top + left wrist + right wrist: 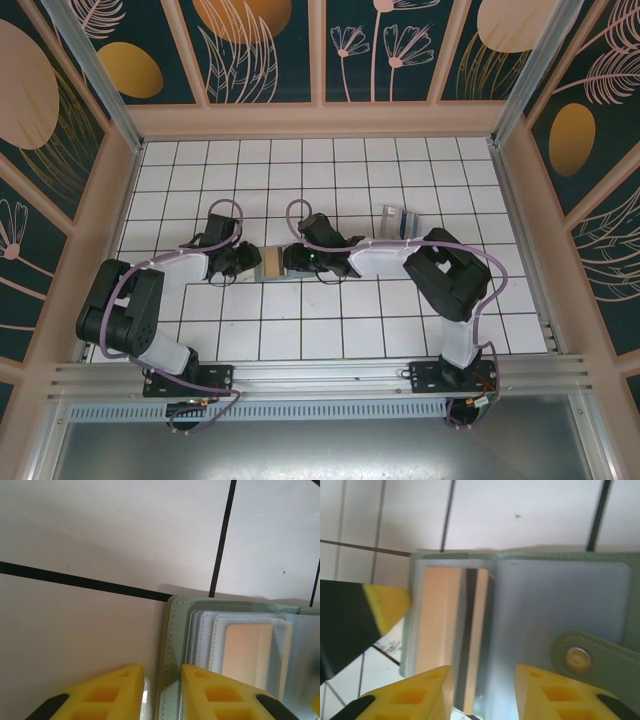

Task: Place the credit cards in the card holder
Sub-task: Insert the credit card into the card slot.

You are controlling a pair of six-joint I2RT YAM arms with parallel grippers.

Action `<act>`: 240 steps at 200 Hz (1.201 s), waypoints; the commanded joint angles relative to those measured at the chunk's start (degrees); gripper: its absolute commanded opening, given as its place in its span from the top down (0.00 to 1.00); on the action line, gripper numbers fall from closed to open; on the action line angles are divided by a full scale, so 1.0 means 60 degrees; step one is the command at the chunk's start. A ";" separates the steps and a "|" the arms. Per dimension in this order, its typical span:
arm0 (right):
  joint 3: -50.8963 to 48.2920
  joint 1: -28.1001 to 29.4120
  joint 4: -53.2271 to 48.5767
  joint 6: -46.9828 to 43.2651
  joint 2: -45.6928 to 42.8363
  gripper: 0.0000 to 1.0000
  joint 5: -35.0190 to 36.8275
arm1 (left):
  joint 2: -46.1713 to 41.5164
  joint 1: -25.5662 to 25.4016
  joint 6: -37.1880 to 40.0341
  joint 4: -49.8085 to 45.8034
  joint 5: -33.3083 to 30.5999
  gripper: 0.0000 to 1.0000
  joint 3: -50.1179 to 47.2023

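Opened card holder (560, 595) is straddled by left gripper (162, 692) and right gripper (484, 692), both narrowly parted; credit cards (401, 221) are seen at two o'clock on the tiled table (300, 340).

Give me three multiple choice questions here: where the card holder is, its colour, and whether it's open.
1. The card holder lies: A) between the left claw and the right claw; B) in the far left corner; C) on the front rail.
2. Its outside is: A) red; B) sage green; C) black.
3. It is: A) snapped shut; B) open; C) rolled up.
Answers: 1A, both claws flank it in the top view; 2B, green edges frame it; 3B, its clear sleeves lie exposed.
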 commanded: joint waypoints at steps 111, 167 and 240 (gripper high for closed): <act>0.0106 0.0350 -0.1623 0.0204 -0.0390 0.46 0.2156 | -0.0017 0.0103 -0.0050 0.0018 0.0087 0.69 -0.0116; 0.0090 0.0468 -0.1925 0.0329 -0.0700 0.34 0.2681 | 0.0220 0.0101 -0.0100 0.0198 0.0162 0.68 -0.0182; -0.0252 0.0483 -0.2307 0.0548 -0.1061 0.33 0.3177 | 0.0314 0.0103 -0.0173 0.0571 0.0702 0.68 -0.0068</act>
